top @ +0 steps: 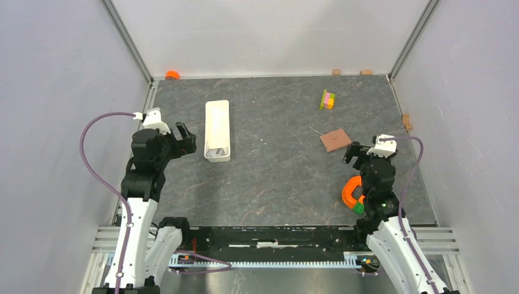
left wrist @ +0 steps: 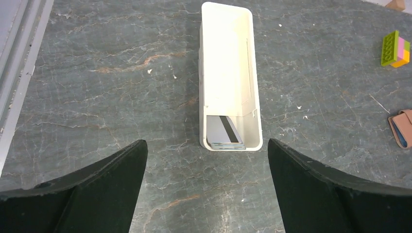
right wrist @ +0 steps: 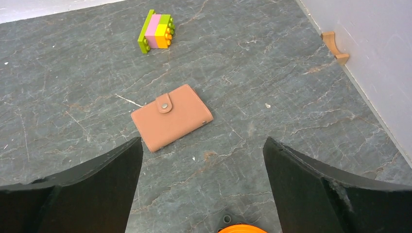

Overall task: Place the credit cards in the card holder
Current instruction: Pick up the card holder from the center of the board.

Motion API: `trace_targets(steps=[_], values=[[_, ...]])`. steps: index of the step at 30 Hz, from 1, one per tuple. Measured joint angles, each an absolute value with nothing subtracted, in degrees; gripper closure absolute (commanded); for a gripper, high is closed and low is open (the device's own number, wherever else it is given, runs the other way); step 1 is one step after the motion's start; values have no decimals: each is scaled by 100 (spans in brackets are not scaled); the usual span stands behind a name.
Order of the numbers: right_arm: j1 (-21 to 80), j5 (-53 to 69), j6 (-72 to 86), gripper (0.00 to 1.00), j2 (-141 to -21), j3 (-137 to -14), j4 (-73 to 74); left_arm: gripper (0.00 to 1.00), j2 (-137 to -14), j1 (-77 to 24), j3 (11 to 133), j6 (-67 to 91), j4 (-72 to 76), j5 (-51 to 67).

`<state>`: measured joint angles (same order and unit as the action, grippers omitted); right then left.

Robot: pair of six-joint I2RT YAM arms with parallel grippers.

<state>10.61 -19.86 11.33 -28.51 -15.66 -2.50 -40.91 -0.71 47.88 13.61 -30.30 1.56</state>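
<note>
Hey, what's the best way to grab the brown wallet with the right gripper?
Probably from straight above, jaws pinching across its narrower width. The wallet lies flat and closed, snap tab up, bare table round it, so no upright face offers itself. The right gripper is open, just short of it.

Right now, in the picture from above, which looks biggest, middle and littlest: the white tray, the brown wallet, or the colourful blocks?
1. white tray: clearly the largest.
2. card holder, your brown wallet: much smaller.
3. colourful blocks: smallest, though they sit farther back, so that gap is less sure.
</note>
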Motion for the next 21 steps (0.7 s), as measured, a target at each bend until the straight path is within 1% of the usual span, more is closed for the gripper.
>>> trace_targets(steps=[11, 19, 20, 21], values=[[1061, -1841, 1247, 2, -3188, -1566, -255, 0, -4128, -71, 4797, 1367, -3107, -19], [1052, -1594, 2165, 1, -4198, -1562, -292, 0, -4278, -71, 4797, 1367, -3122, 224], [1022, -1426, 2652, 6, -4530, -1516, -333, 0, -4285, -71, 4797, 1367, -3120, 318], [1022, -1426, 2652, 7, -4530, -1516, -333, 0, -4287, -71, 4797, 1367, -3120, 322]])
